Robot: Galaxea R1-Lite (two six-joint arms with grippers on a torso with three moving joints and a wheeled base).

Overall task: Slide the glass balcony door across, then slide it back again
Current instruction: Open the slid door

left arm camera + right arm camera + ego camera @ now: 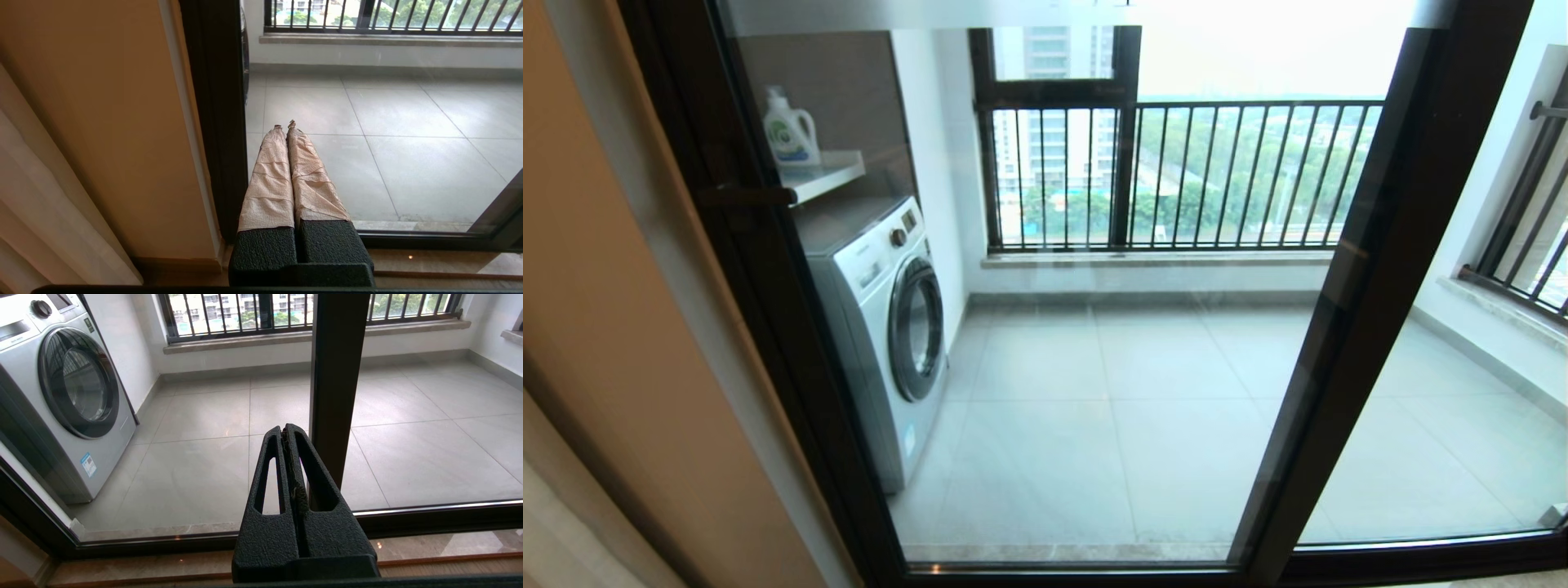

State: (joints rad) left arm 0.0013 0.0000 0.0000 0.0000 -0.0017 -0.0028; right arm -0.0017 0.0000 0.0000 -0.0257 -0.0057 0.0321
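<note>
Both hands pinched closed (holding nothing): left hand near the glass balcony door, right hand beside its other upright.

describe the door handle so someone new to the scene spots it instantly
Start at the white washing machine on the balcony's left side. In front of it runs the dark left upright of the glass balcony door. The handle is a small dark lever on that upright, level with the shelf holding the detergent bottle; the dark upright to the right has no lever in view.
</note>
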